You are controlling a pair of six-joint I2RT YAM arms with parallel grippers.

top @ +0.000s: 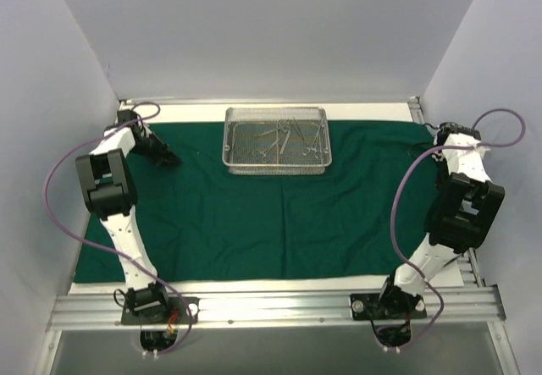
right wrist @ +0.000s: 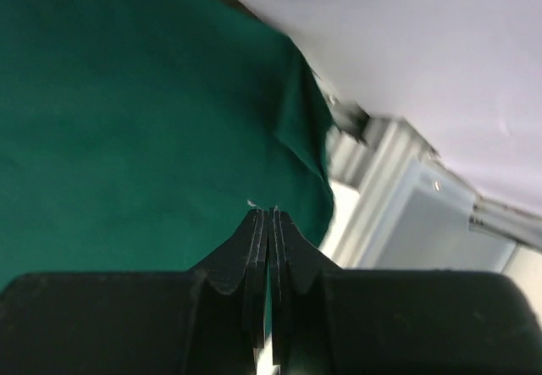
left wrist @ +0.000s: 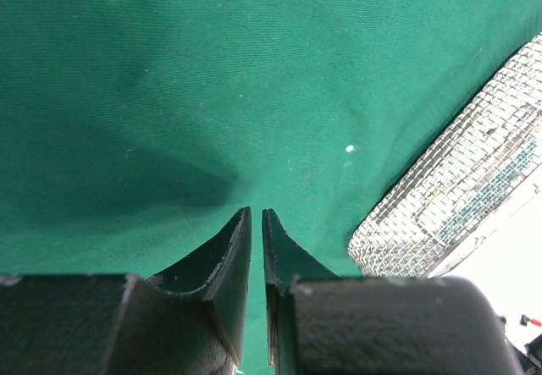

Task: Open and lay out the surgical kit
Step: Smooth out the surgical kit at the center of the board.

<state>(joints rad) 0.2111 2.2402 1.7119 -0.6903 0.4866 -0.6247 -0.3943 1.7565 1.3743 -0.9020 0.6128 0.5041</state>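
Observation:
The dark green cloth [top: 279,214] lies spread flat over the table. The silver wire-mesh tray [top: 275,169] stands on its far middle, with several slim steel instruments [top: 284,138] inside. My left gripper [top: 169,160] is low over the cloth's far left part, left of the tray. In the left wrist view the left gripper [left wrist: 257,212] has its jaws nearly together with nothing between them, over cloth [left wrist: 212,96], with the tray's corner [left wrist: 457,189] at the right. My right gripper [top: 426,128] is at the cloth's far right corner. In the right wrist view it [right wrist: 269,212] is shut and empty over the cloth [right wrist: 127,121].
White walls enclose the table on the left, back and right. An aluminium rail [top: 271,307] runs along the near edge with both arm bases on it. The cloth's right edge [right wrist: 309,129] is rumpled beside the metal frame [right wrist: 381,172]. Purple cables [top: 59,180] loop off both arms.

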